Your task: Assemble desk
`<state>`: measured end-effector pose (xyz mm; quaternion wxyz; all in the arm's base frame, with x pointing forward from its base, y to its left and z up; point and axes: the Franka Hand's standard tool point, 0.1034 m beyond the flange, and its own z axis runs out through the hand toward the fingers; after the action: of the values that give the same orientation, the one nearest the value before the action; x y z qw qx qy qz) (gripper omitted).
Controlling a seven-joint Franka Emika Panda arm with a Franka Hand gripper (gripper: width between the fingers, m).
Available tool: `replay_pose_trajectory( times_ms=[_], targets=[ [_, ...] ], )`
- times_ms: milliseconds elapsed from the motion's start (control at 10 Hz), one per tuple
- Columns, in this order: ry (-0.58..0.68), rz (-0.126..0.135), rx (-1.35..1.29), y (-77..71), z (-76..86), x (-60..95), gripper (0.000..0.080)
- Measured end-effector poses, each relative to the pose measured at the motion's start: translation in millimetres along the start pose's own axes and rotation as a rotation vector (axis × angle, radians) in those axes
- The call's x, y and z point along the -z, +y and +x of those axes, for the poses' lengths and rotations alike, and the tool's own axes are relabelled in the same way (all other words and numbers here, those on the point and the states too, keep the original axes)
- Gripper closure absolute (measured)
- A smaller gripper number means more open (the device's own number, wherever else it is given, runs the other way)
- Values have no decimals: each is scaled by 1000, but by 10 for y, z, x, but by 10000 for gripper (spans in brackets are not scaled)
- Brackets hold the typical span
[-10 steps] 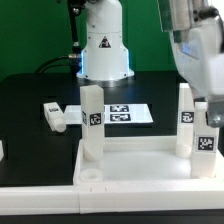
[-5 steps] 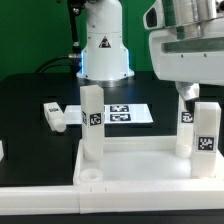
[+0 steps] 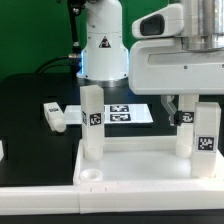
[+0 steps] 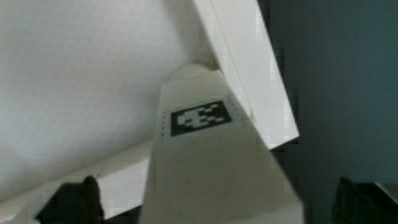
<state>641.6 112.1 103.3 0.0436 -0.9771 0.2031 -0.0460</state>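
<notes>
The white desk panel (image 3: 130, 170) lies at the front with its raised rim up. Three tagged block legs stand upright in its corner sockets: one on the exterior view's left (image 3: 92, 122), one at the back right (image 3: 185, 125), and one at the front right (image 3: 207, 137). A further leg (image 3: 55, 115) lies on the black table. My gripper (image 3: 185, 101) is around the top of the back right leg. In the wrist view the gripper (image 4: 217, 205) is open, with a dark finger (image 4: 75, 203) on each side of a tagged leg (image 4: 214, 150) and gaps between. The panel (image 4: 89, 80) lies beneath.
The marker board (image 3: 128, 114) lies flat on the black table behind the panel. The robot's white base (image 3: 103, 45) stands at the back. A small white object (image 3: 2, 150) shows at the exterior view's left edge.
The arm has turned the gripper and lowered it slightly, and the gripper now sits around the top of the back right leg. The legs and panel have not moved.
</notes>
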Motion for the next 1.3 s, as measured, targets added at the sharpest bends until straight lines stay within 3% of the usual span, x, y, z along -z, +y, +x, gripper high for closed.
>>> replay_pose_trajectory(
  times_ms=[100,200,300,400,700,1200,1300],
  targets=[
    [0,0,-20,4,2,0,277],
    [0,1,-57,3,2,-1,277],
    [-1,0,-126,6,1,-3,412],
    [4,-10,-187,68,32,-1,479],
    [7,-30,-308,176,72,3,479],
    [7,-31,-301,197,84,4,479],
    [7,-31,-301,197,84,3,372]
  ],
)
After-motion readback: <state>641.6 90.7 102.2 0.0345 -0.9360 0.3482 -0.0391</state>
